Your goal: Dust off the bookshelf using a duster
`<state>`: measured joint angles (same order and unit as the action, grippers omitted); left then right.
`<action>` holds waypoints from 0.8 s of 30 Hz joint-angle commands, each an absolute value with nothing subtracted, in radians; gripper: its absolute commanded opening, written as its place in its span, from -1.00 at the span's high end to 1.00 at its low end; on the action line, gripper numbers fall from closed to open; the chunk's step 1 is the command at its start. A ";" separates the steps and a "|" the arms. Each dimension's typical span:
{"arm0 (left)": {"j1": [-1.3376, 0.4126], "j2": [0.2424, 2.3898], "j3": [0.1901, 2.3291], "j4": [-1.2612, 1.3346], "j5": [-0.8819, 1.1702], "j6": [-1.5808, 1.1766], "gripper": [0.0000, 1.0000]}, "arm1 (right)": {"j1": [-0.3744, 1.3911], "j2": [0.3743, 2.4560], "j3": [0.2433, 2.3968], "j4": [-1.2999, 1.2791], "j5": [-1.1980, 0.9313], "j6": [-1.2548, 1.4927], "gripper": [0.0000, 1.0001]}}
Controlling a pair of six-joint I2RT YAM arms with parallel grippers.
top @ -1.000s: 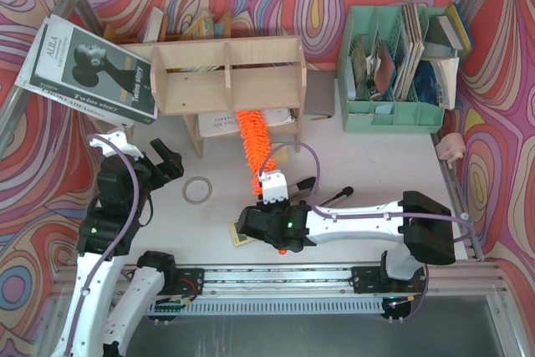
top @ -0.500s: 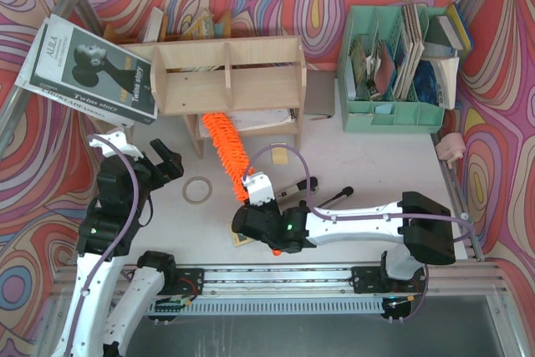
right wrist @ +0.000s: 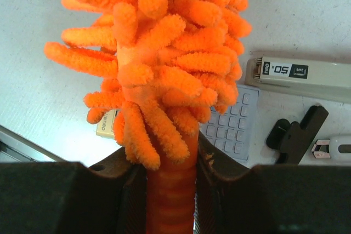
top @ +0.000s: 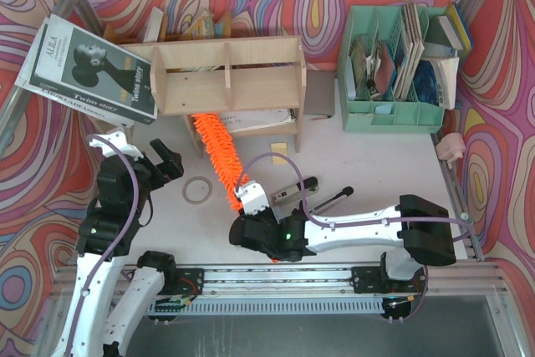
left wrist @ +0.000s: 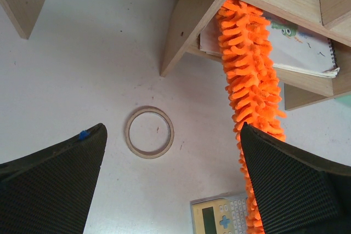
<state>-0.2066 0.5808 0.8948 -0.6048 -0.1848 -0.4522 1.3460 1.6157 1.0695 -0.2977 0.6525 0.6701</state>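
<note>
The bookshelf [top: 226,73] is a low plywood unit at the back centre, with a notebook lying on its lower tier. The orange fluffy duster [top: 216,152] slants from my right gripper [top: 248,198] up-left, and its tip reaches onto the shelf's lower tier near the left panel. In the right wrist view my right gripper [right wrist: 170,163] is shut on the duster [right wrist: 159,53] at the ribbed handle just below the fluff. My left gripper [top: 171,160] hovers open left of the duster, empty. In the left wrist view the duster [left wrist: 249,80] runs under the shelf board [left wrist: 189,20].
A tape ring [top: 197,190] lies on the table between the arms. A calculator [right wrist: 230,124], a stapler [right wrist: 299,75] and a black clip [right wrist: 296,132] lie beneath the right wrist. A mint-green organiser [top: 393,64] stands back right. A large book [top: 88,68] leans back left.
The duster's brush has swept left along the lower tier, from the middle to the left end. My right gripper moved left and toward the near edge. The left arm stayed put.
</note>
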 commanded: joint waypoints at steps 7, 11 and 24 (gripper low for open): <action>-0.198 0.575 0.883 -0.612 -0.195 -0.454 -0.97 | 1.376 1.599 1.048 -0.411 0.727 0.766 1.00; -0.198 0.577 0.883 -0.611 -0.194 -0.454 -0.97 | 1.376 1.578 1.026 -0.467 0.737 0.822 1.00; -0.198 0.583 0.883 -0.607 -0.187 -0.454 -0.97 | 1.376 1.527 1.035 -0.978 0.902 1.377 1.00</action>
